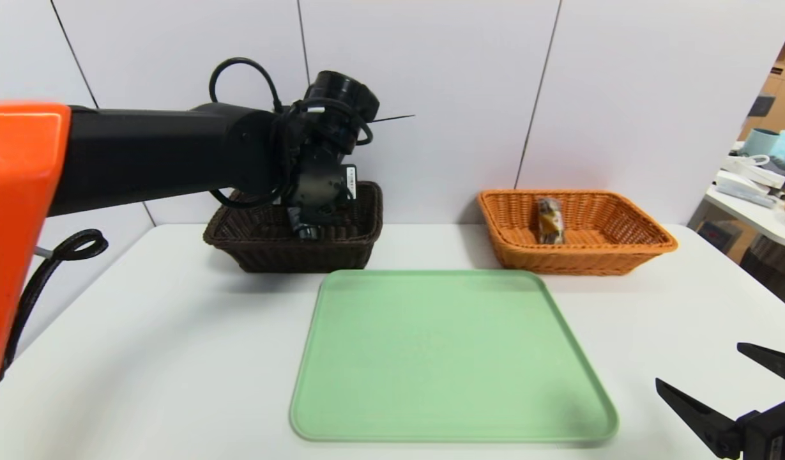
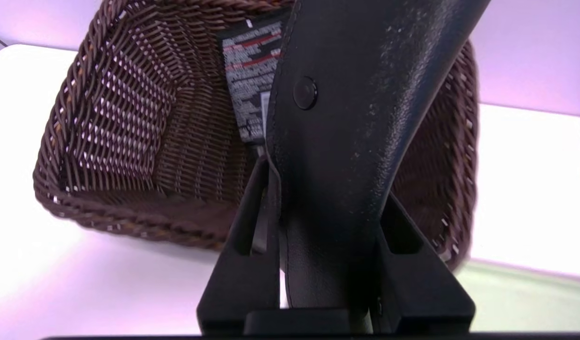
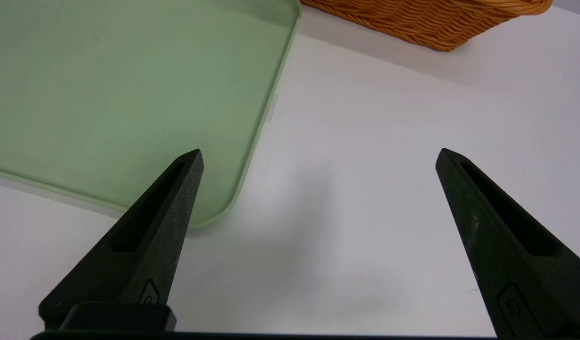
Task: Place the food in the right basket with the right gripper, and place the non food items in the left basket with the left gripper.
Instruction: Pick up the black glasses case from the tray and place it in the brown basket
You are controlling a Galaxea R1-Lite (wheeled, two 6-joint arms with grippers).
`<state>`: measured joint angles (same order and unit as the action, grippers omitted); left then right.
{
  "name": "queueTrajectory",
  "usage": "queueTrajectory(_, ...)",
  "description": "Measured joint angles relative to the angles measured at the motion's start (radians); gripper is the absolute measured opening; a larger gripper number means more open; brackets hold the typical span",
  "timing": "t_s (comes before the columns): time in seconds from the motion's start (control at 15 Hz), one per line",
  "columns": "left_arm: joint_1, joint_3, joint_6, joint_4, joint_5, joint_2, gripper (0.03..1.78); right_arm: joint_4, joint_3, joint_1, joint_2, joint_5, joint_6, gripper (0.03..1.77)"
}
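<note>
My left gripper pinching a black glasses case over the dark brown wicker basket, black tube already inside, my right gripper spread wide, parked beside green tray, snack bar in the orange wicker basket

Two wicker baskets stand on one white table: one dark brown basket and one orange basket; one green tray lies in front of them; one wrapped snack bar lies in the orange basket; one black tube with white lettering shows in the dark brown basket; one soft black glasses case is clamped in the left gripper above that basket; two grippers in all, the other being the right gripper, its two fingers spread wide; so two non-food things and one food item.
</note>
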<state>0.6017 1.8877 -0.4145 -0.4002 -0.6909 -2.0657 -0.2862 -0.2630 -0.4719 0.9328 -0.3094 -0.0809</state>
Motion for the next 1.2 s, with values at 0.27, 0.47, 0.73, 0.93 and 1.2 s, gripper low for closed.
queueTrajectory(0.27,-0.054,0.003,0.103,0.164,0.008,-0.068,0.49,0.000,0.002,0.001,-0.007,0.000,0.000,1.70)
queueTrajectory(0.47,-0.074,0.003,0.121,0.221,0.014,-0.116,0.49,0.003,0.003,0.003,-0.016,0.000,0.000,1.70)
queueTrajectory(0.73,-0.088,0.008,0.120,0.254,0.053,-0.170,0.49,0.004,0.009,0.006,-0.023,0.001,0.000,1.70)
queueTrajectory(0.93,-0.094,0.005,0.115,0.256,0.060,-0.189,0.48,0.003,0.009,0.006,-0.022,0.001,0.000,1.70)
queueTrajectory(1.2,-0.098,-0.007,0.113,0.256,0.072,-0.191,0.48,0.000,0.001,0.006,-0.010,0.002,0.000,1.70)
